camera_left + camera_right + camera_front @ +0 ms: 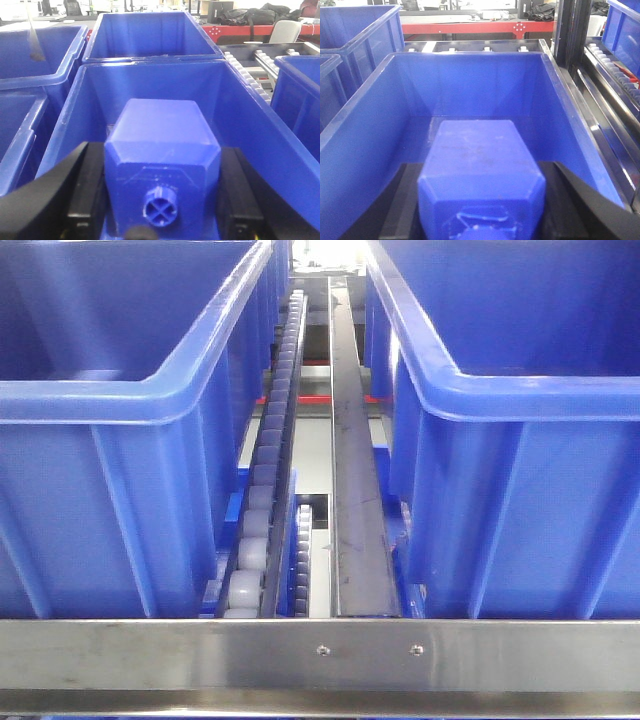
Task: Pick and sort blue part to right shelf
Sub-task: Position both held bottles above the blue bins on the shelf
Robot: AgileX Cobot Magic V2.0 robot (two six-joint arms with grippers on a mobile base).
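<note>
1. The left end effector (pixel 160 200) is clenched on a blue block with a small narrow round neck (pixel 161 167), held over a blue bin (pixel 240 115). This looks like the wrong part; dropping it would mis-sort.
2. The right end effector (pixel 480 200) grips the blue part (pixel 481 170) above a bin (pixel 360 130) on the right shelf (pixel 320 650). Its cap is blurred, possibly the wide knob; releasing high risks a bounce.

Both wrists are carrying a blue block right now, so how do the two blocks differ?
The left gripper's matte blue block ends in a small round neck with a cross-shaped slot; the right gripper's matte blue block ends in a wider, flatter cap. Both have square bodies and sloped shoulders, and each is held between black fingers over a blue plastic bin.
</note>
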